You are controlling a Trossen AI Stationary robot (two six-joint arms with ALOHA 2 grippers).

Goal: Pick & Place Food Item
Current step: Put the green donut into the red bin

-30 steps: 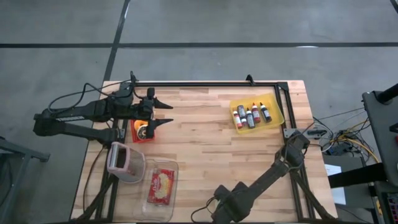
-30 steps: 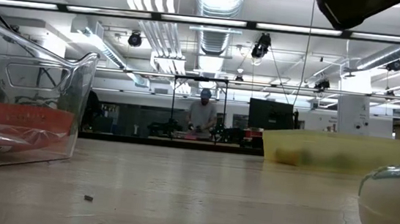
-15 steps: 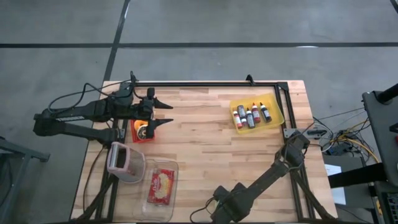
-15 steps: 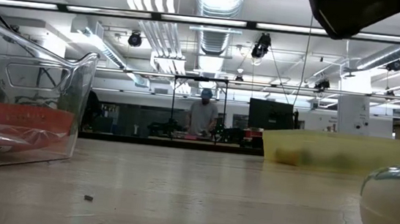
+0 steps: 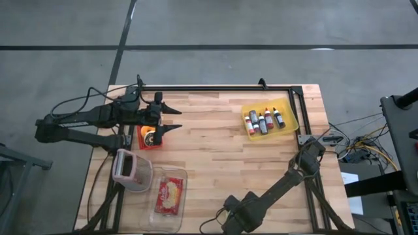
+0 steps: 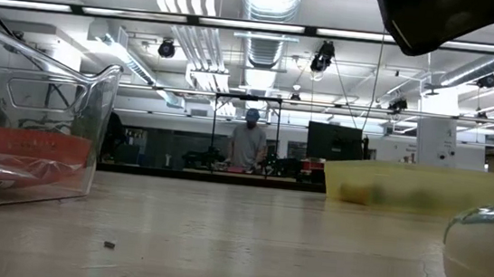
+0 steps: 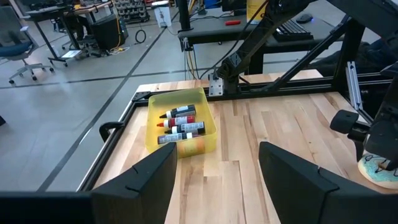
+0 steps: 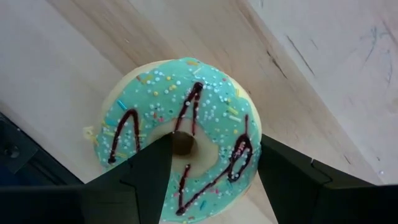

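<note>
On wooden table (image 5: 215,150), five bottles (image 5: 264,121) in one yellow bin (image 5: 287,108), one donut (image 8: 183,137)

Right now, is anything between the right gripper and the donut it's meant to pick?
Nothing visible. The right gripper hangs open directly over the teal donut, a finger on either side, with bare wooden table around it. The left gripper waits open on the table's left side.

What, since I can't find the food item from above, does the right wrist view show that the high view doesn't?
Only the right wrist view shows the teal frosted donut, lying below the open right gripper. Only the high view shows the yellow bin of bottles, the clear container and the open left gripper. Both show the wooden table.
</note>
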